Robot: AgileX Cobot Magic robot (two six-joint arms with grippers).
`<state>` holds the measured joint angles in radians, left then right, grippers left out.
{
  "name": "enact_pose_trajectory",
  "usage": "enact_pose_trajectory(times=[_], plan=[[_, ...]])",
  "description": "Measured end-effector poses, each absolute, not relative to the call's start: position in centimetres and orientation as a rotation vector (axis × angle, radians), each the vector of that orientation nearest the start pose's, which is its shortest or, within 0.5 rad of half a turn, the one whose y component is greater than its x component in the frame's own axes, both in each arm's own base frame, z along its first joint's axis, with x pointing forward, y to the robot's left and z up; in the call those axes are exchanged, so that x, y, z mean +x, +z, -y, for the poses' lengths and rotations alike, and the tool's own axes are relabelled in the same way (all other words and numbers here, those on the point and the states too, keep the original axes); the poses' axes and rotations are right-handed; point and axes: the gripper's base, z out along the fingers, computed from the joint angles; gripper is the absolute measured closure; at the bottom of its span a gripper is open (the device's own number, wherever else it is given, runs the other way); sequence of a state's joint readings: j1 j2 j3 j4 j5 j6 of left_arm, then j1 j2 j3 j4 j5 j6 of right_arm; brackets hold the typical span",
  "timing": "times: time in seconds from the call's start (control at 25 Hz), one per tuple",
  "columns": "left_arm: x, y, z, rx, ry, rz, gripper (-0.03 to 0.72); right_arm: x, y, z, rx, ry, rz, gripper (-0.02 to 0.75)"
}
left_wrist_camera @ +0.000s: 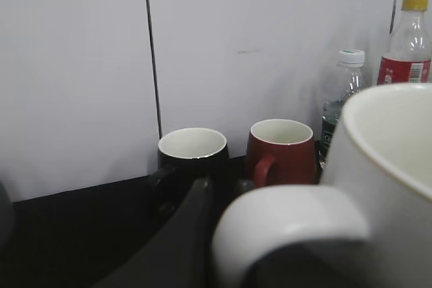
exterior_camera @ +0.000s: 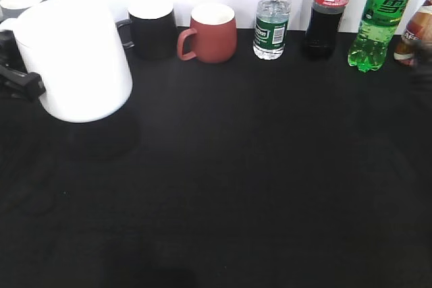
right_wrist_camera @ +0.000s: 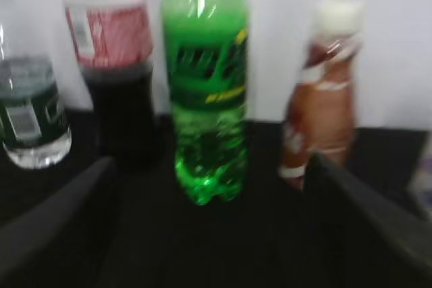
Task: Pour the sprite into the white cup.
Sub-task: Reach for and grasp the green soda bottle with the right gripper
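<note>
We find the sprite (exterior_camera: 381, 15) standing upright at the far right of the black table (exterior_camera: 256, 187), in the back row against the white wall. It is a translucent bright-green bottle with a green label and dark lettering; green liquid fills its lobed base and lower body. The white cup (exterior_camera: 77, 59) is at the far left, glossy and cylindrical, tilted slightly and appearing raised above the cloth, with a shadow below it. The left gripper (exterior_camera: 20, 79) holds it at the handle side; in the left wrist view a dark finger (left_wrist_camera: 172, 247) lies against the cup's loop handle (left_wrist_camera: 290, 217). The cup's inside looks empty there.

Along the back row, from left to right, we note a black mug (exterior_camera: 152, 28) with a white inside, a red mug (exterior_camera: 210, 33), a clear water bottle (exterior_camera: 271, 21) partly filled, a cola bottle (exterior_camera: 327, 11) with dark liquid and a red label, then the sprite, then a brown bottle (exterior_camera: 415, 35) at the frame edge.

The right wrist view alone shows the right gripper (right_wrist_camera: 209, 234): its two dark fingers (right_wrist_camera: 61, 214) stand spread wide apart, holding nothing, with the sprite (right_wrist_camera: 206, 92) between them farther back and untouched. That view is blurred. It also shows the brown bottle's white cap (right_wrist_camera: 337, 15). The left wrist view alone shows the cola's yellow cap (left_wrist_camera: 414, 3).
</note>
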<state>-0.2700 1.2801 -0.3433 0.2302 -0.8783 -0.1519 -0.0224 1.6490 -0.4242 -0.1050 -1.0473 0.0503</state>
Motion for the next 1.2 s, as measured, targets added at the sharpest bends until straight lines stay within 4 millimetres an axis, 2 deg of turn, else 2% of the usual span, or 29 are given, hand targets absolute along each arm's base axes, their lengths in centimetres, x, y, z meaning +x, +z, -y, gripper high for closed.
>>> enact_pose_trajectory(times=[0.16,0.28,0.48,0.92,1.08,1.2], plan=[[21.5,23.2,7.6,0.346,-0.353,-1.527,0.619,32.4,13.5,-0.2,-0.040,0.071,-1.743,0.076],[21.5,23.2,7.6,0.347,-0.353,-1.527,0.619,35.3,12.5,-1.5,-0.018,0.071,-1.754,0.076],[21.5,23.2,7.6,0.351,-0.353,-1.527,0.620,39.5,12.0,-1.6,0.040,0.028,-1.751,0.076],[21.4,23.1,7.9,0.394,-0.354,-1.528,0.620,44.8,10.1,-1.9,0.038,0.032,-1.724,0.087],[21.4,23.1,7.9,0.397,-0.353,-1.531,0.620,44.9,10.3,-2.5,-0.014,0.050,-1.718,0.158],[21.4,23.0,7.9,0.398,-0.352,-1.534,0.620,45.0,10.4,-2.5,-0.017,0.050,-1.712,0.288]])
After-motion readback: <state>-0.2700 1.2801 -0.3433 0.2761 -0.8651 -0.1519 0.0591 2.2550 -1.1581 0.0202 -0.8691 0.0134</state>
